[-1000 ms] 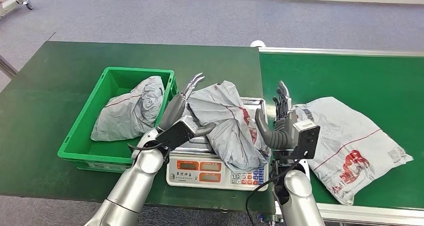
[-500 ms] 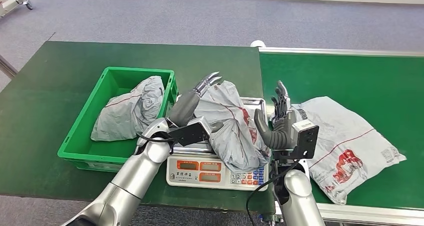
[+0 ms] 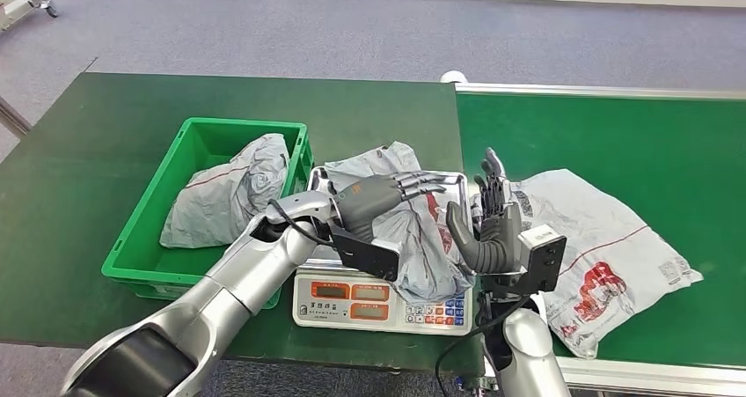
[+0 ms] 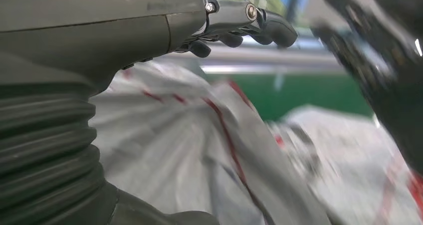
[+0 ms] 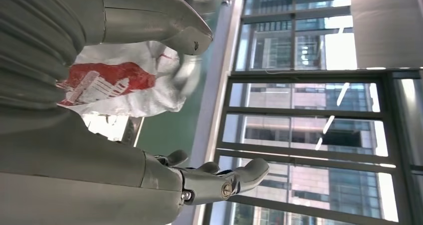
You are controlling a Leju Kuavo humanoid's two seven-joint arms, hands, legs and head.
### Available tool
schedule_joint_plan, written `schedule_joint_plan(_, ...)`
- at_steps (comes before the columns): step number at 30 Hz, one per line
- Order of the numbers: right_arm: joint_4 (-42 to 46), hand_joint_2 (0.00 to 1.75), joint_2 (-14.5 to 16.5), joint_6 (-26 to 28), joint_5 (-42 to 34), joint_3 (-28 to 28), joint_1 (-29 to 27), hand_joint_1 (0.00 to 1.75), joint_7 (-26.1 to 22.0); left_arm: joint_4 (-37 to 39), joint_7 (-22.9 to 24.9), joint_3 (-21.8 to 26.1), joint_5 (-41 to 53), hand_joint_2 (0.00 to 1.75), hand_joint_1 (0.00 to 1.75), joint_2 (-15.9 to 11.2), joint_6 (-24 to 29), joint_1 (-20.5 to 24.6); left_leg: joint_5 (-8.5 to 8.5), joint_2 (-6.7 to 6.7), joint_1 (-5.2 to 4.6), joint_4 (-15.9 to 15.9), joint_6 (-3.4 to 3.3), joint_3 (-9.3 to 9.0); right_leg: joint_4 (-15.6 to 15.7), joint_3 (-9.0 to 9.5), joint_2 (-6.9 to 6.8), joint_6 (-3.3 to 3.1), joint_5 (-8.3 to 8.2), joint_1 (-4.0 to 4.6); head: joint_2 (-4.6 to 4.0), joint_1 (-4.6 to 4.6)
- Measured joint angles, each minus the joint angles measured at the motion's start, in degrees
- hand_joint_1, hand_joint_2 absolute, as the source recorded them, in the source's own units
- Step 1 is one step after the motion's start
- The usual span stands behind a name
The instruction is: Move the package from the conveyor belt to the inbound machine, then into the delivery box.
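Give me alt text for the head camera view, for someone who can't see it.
The left robot hand lies across a grey package on a weighing scale, while the right robot hand stands open beside it. A green crate to the left holds another grey package, and a third package lies on the green conveyor belt.

My left hand (image 3: pixel 380 194) is lying over the package (image 3: pixel 413 238) on the scale (image 3: pixel 387 305); my right hand (image 3: pixel 493 230) is blocking its belt-side edge; the crate (image 3: pixel 141 238) side is staying open.

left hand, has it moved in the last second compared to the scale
Yes. The left hand swung from the scale's bin-side edge across over the package on its tray, toward the right hand.
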State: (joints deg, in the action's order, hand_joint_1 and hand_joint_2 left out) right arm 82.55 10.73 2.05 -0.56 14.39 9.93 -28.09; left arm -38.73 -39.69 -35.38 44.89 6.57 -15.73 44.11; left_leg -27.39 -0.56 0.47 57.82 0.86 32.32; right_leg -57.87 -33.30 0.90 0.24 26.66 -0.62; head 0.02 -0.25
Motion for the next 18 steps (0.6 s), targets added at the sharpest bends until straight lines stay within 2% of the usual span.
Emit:
schedule_joint_plan(2, 2.1, 1.75, -0.1, 0.0, 0.0, 0.1, -1.2, 0.00, 0.2, 0.3, -0.3, -5.5, -1.1, 1.75, 0.00, -0.7, -1.4, 1.2, 0.00, -0.02, 0.00, 0.0, 0.00, 0.02, 0.0, 0.01, -0.01, 0.00, 0.00, 0.00, 0.00, 0.00)
schedule_joint_plan(4, 3.9, 1.75, -0.3, 0.0, 0.0, 0.4, -2.1, 0.00, 0.4, 0.7, -0.3, -10.2, -1.4, 1.75, 0.00, -1.2, -0.7, 2.0, -0.01, 0.02, 0.00, 0.0, 0.00, 0.02, 0.0, -0.01, 0.01, 0.00, 0.01, 0.00, 0.00, -0.01)
schedule_joint_plan(9, 6.2, 1.75, -1.0, 0.0, 0.0, 0.9, -3.4, 0.00, 0.5, 1.6, -0.4, -18.7, -1.8, 1.75, 0.00, -2.5, 0.1, 3.7, -0.01, 0.03, 0.00, 0.0, 0.01, 0.02, 0.0, 0.01, 0.02, 0.00, 0.00, 0.00, 0.00, -0.01)
schedule_joint_plan(14, 7.2, 1.75, -1.2, -0.1, 0.0, 1.1, -3.9, 0.00, 0.6, 1.9, -0.4, -22.2, -2.8, 1.75, 0.00, -3.2, 0.6, 4.1, 0.03, 0.03, 0.00, 0.0, 0.02, 0.02, 0.0, 0.02, 0.01, 0.00, -0.02, 0.01, 0.00, -0.01)
schedule_joint_plan(18, 7.2, 1.75, -1.2, -0.3, -0.2, 1.2, -3.5, 0.00, 0.7, 1.4, -0.4, -24.5, -5.9, 1.75, 0.00, -3.6, 3.3, 4.2, 0.05, 0.02, 0.00, 0.0, 0.01, 0.02, 0.0, 0.03, 0.01, 0.00, -0.03, 0.00, 0.00, -0.01)
